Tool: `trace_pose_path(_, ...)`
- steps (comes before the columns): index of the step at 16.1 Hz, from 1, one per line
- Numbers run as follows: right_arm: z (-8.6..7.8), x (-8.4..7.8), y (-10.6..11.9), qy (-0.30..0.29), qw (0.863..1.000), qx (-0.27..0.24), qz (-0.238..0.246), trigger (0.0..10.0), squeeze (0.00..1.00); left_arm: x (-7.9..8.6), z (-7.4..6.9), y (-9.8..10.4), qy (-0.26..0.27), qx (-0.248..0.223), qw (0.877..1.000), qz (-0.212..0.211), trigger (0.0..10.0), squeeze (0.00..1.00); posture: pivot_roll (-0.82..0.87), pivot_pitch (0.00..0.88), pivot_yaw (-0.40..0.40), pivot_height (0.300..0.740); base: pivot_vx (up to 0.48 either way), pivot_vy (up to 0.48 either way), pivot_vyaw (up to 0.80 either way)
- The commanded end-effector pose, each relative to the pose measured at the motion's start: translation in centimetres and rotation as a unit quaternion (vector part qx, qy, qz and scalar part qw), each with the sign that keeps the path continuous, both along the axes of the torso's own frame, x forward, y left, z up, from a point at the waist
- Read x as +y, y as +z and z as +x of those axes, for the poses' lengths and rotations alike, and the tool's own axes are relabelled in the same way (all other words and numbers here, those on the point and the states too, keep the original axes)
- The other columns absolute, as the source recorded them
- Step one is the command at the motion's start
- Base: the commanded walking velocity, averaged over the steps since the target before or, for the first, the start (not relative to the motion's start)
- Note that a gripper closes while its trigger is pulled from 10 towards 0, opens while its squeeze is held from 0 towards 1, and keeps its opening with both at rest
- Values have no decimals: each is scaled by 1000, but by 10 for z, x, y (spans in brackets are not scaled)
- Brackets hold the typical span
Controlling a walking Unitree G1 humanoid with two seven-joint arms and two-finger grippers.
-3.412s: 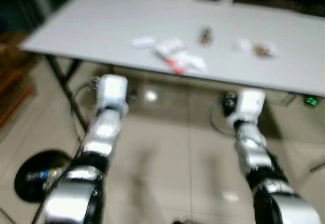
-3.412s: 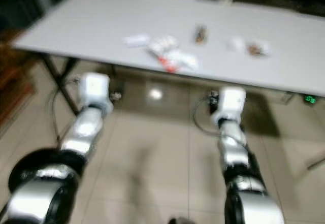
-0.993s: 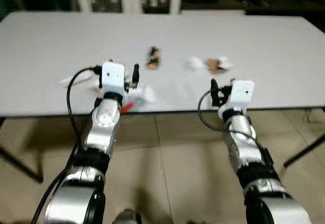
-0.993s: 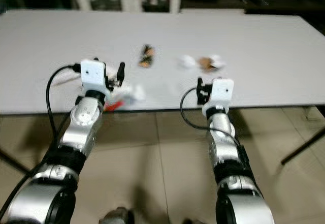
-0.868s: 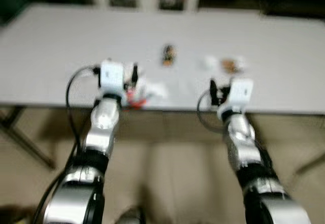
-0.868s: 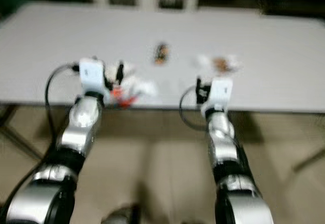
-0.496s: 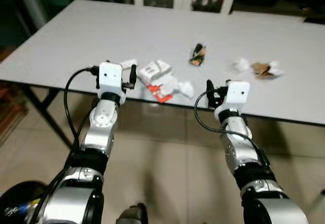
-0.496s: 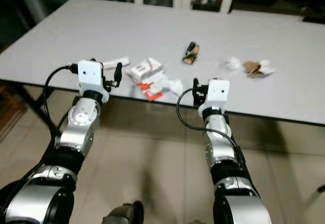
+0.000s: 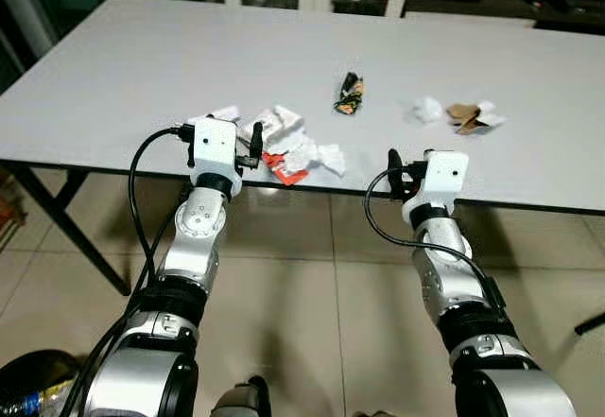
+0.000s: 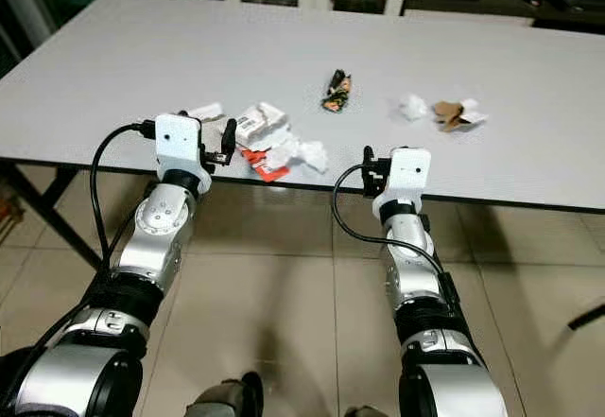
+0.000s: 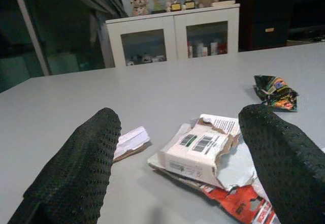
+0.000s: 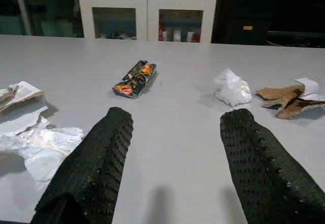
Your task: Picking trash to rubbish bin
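Closer to the grey table (image 9: 113, 86) than a moment ago, after a walking turn; view now settled and sharp, trash within arm's reach. Approach looks finished, picking not yet begun.

Left gripper (image 11: 180, 178) spread wide, empty, hovering at the near edge, aimed at the torn white carton (image 11: 195, 145) with the red-and-white wrapper (image 11: 238, 201) under it; white paper slip (image 11: 129, 140) at 10 o'clock of the carton. Right gripper (image 12: 175, 176) likewise spread and empty. Crumpled white wrapper (image 12: 30, 140) at its 9 o'clock, dark snack packet (image 12: 134, 79) at 11 o'clock, white tissue ball (image 12: 231, 88) at 1 o'clock, brown paper scraps (image 12: 284, 98) at 2 o'clock.

Barcode and fine print on the carton, too small to read. White lettering on the red wrapper, unreadable. No brand legible on the snack packet.

Black bin (image 9: 24, 389) on the floor at 7 o'clock.
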State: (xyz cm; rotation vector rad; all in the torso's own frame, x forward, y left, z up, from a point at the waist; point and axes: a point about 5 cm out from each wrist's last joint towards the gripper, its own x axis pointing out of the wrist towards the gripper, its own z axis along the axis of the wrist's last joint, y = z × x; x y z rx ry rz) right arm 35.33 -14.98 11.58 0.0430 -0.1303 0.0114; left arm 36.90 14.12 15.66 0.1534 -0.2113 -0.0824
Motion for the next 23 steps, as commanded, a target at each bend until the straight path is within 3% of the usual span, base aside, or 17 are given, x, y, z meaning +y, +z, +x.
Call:
trace_pose_path(1,1,-2,2,-4,1000,0,7,10000,0,0,0,2,-3,0,1000,4,10000,0,8,61,-25,740,386,0,0)
trace_pose_path(23,1,2,-1,4,1000,11,9,10000,0,-2,0,6,-14,-5,1000,8,10000,0,11,69,-23,740,395,0,0)
